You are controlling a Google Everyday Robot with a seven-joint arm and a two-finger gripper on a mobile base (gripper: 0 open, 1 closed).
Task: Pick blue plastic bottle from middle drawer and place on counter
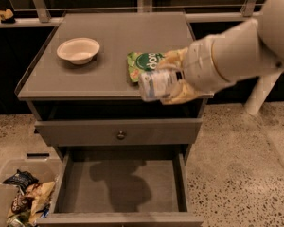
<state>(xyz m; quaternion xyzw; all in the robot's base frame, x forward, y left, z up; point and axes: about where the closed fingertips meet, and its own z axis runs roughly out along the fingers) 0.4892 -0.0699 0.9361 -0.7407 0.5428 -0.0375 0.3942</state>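
Observation:
My gripper (168, 82) is shut on the blue plastic bottle (156, 83), a clear bluish bottle held on its side. It hangs at the front right edge of the counter (85, 79), just in front of the green snack bag (143, 63). The arm reaches in from the upper right. The middle drawer (123, 183) stands pulled open below, its grey floor bare with the arm's shadow on it.
A white bowl (78, 49) sits on the counter's left. The closed drawer front with a round knob (121, 135) is above the open drawer. A clear bin of snack bags (23, 197) stands on the floor at the lower left.

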